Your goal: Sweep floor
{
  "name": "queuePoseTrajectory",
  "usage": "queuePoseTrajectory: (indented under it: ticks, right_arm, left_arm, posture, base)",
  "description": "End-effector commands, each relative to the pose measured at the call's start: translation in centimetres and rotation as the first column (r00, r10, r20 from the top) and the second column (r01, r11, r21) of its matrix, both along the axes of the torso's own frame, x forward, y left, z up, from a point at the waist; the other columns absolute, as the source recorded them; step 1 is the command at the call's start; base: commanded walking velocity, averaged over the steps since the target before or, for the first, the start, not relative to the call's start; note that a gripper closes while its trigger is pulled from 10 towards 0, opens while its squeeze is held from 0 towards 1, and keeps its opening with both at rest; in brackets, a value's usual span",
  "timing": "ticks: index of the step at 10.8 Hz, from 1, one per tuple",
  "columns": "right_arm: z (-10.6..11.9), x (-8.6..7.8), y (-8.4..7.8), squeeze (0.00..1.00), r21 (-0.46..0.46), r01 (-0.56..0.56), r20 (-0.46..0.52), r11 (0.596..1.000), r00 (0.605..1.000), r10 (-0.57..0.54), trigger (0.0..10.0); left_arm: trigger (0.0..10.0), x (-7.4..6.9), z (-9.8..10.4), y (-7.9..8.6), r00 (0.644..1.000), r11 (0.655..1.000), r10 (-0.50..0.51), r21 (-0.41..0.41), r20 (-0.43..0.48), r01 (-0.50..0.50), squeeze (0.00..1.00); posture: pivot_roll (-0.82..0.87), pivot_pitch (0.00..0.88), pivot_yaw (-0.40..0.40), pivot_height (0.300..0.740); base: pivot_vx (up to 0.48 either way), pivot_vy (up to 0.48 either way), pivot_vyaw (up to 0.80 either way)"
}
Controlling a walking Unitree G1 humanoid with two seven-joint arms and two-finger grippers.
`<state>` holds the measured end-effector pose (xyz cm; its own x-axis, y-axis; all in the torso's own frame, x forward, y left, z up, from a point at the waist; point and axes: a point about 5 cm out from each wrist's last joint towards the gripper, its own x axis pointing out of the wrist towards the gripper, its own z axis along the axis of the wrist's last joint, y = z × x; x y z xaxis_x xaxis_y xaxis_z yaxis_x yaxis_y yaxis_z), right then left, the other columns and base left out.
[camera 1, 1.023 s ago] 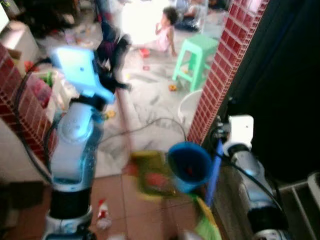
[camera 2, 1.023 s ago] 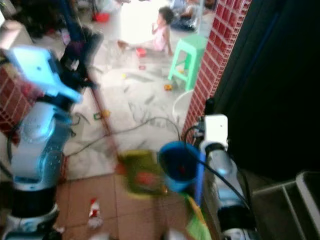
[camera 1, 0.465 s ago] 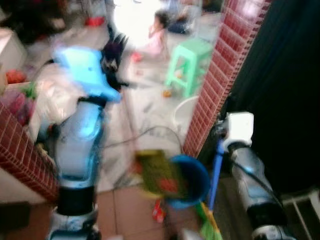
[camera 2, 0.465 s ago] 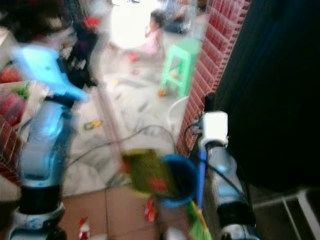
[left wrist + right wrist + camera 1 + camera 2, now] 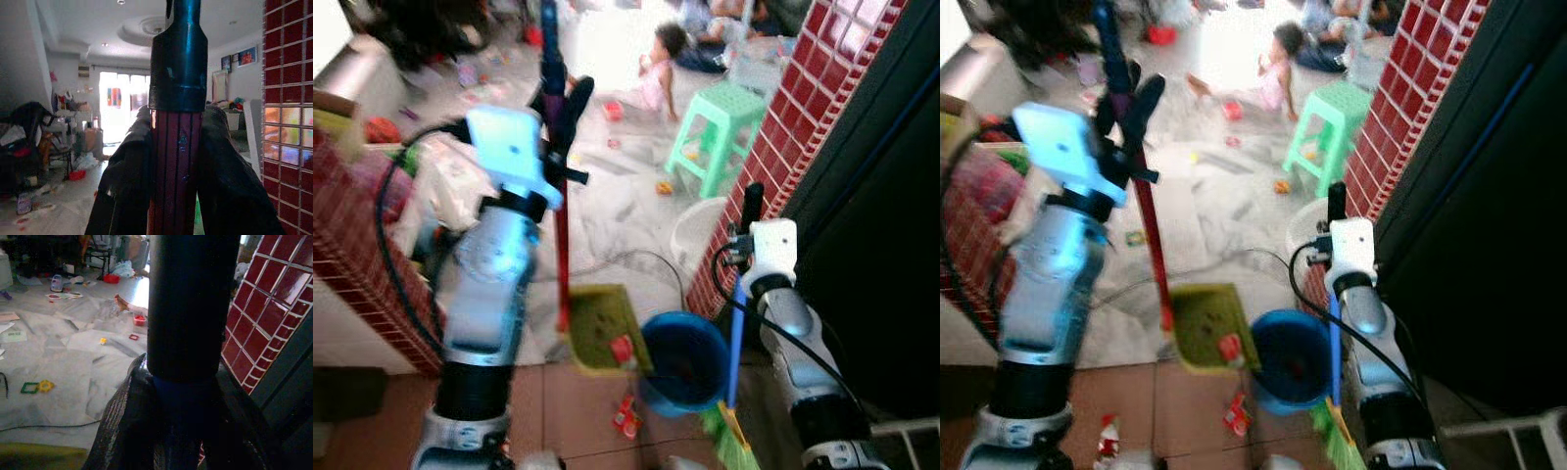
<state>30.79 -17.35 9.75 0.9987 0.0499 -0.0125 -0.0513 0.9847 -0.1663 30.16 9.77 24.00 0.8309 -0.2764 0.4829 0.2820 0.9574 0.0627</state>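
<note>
My left gripper (image 5: 558,106) is shut on the red pole (image 5: 562,257) of a yellow-green dustpan (image 5: 599,328), just below its dark blue grip (image 5: 178,54). The black fingers (image 5: 124,188) clamp both sides of the pole. The dustpan is held up off the floor with a red scrap (image 5: 621,349) inside. My right gripper (image 5: 750,210) is shut on the blue broom handle (image 5: 735,333), which reaches down to green bristles (image 5: 728,446). Its handle (image 5: 193,308) sits between the fingers (image 5: 122,431). More red litter (image 5: 627,416) lies on the brown tiles in front of the dustpan.
A blue bucket (image 5: 683,360) stands between dustpan and broom. A red tiled pillar (image 5: 783,127) rises at the right, with a white basin (image 5: 690,230) at its foot. Beyond are a green stool (image 5: 720,122), a seated child (image 5: 656,69), a floor cable (image 5: 617,259) and scattered toys.
The view has swung and steadied from heavy blur. Both grippers keep their hold. The dustpan now sits flatter, left of the bucket, and the red pole stands more upright.
</note>
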Motion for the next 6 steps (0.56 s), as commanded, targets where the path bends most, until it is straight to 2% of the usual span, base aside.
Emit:
queuePoseTrajectory:
  ticks: [1, 3, 6]
  right_arm:
    - [0.1, 0.0, -0.2, 0.00, 0.002, 0.010, 0.006, 1.000, 1.000, -0.010, 10.0]
    - [0.0, 0.0, -0.1, 0.00, 0.004, 0.014, 0.006, 1.000, 1.000, -0.014, 10.0]
    - [0.1, 0.0, 0.2, 0.00, 0.009, 0.018, 0.010, 1.000, 1.000, -0.018, 10.0]
  left_arm:
    - [10.0, -0.2, 1.1, -1.2, 0.998, 0.999, -0.029, -0.013, 0.058, 0.030, 0.00]
    - [10.0, 0.0, 1.2, -3.3, 0.994, 0.998, -0.068, -0.006, 0.090, 0.068, 0.00]
    - [10.0, -0.5, 1.6, -6.8, 0.971, 0.984, -0.172, 0.069, 0.166, 0.163, 0.00]
  posture:
    - [0.01, 0.000, -0.045, 0.740]
    - [0.00, 0.000, -0.039, 0.740]
    - [0.00, 0.000, -0.026, 0.740]
  base:
    - [0.000, 0.000, 0.00]
    - [0.000, 0.000, 0.00]
    - [0.000, 0.000, 0.00]
